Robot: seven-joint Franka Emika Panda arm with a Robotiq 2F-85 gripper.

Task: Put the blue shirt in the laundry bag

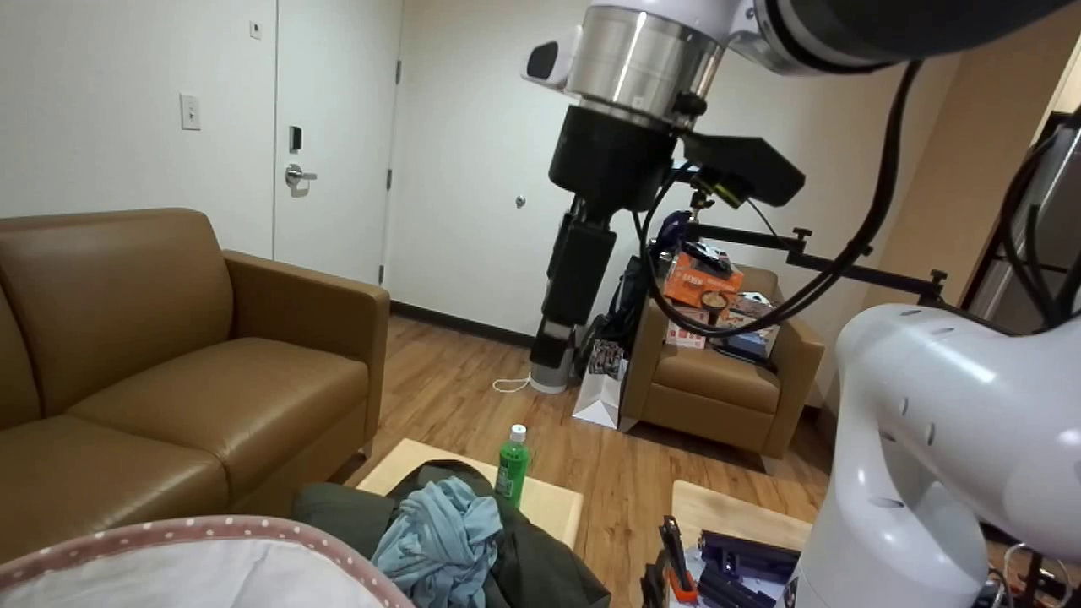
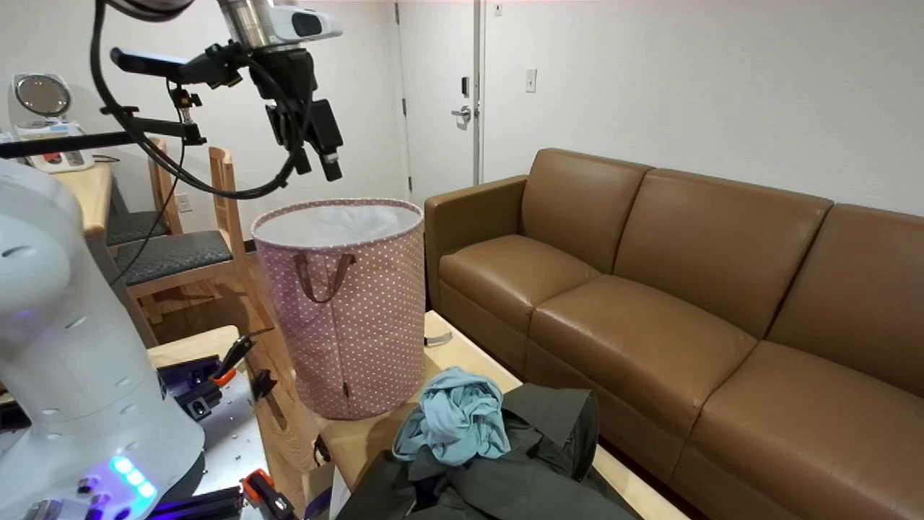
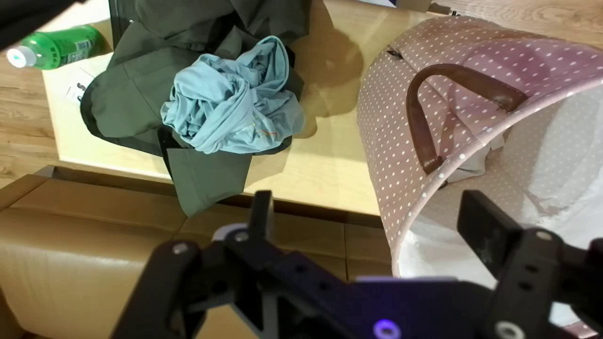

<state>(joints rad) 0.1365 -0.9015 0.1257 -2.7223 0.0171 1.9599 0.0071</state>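
The blue shirt is a crumpled light-blue bundle lying on a dark green garment. It also shows in both exterior views. The laundry bag is a tall pink polka-dot bag with brown handles and a white lining. It stands upright and open on the table, beside the garments. In the wrist view the bag is at the right; only its rim shows in an exterior view. My gripper is open and empty. It hangs in the air above the bag in an exterior view, apart from the shirt.
A light wooden table carries the bag, the garments and a green bottle. A brown sofa runs alongside it. An armchair piled with boxes and a wooden chair stand farther off. Clamps lie near the robot base.
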